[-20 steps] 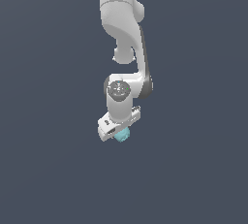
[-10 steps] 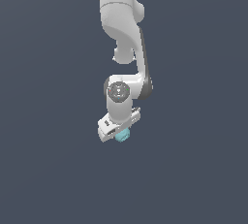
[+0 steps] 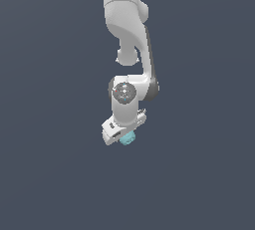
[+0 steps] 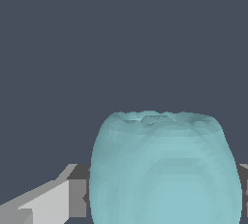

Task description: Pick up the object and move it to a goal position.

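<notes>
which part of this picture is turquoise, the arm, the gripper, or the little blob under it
The small lumpy blob at the gripper; it alone is light turquoise, while arm and gripper are white.

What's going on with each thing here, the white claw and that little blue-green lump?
Gripper: shut on the turquoise blob, pointing down at a tilt.
Turquoise blob: held at the gripper's tip, one gripper finger on each side of it in the wrist view; whether it rests on anything cannot be told.
Robot arm: reaching down from above.
</notes>
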Controlling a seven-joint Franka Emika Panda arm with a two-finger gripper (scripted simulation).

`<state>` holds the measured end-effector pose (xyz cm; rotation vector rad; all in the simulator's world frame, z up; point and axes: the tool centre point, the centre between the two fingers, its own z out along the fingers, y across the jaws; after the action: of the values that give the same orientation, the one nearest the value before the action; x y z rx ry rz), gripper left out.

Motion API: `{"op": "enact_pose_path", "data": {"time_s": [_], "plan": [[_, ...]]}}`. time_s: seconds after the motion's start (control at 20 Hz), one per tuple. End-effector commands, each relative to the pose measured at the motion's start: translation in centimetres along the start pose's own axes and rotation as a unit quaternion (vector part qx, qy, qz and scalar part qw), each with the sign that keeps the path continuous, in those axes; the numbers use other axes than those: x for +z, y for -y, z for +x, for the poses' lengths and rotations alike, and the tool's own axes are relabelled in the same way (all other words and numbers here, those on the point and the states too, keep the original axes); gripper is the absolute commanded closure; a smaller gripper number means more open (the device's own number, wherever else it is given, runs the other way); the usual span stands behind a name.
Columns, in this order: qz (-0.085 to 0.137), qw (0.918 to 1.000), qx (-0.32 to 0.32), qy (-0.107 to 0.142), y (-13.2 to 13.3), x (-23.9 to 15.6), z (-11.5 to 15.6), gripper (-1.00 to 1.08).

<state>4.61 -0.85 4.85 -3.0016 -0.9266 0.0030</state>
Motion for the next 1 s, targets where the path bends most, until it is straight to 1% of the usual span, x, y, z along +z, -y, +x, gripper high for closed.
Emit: {"op": "enact_pose_path", "data": {"time_s": [0.0, 0.25, 0.95], "plan": [[0.000, 1.0000, -0.001, -0.001, 0.7, -1.0, 0.6, 1.08], [-0.001, 1.0000, -0.001, -0.001, 3.2, -4.3, 2.6, 1.08], [-0.001, 1.0000, -0.001, -0.001, 12.2, -16.4, 10.1, 1.08]]}}
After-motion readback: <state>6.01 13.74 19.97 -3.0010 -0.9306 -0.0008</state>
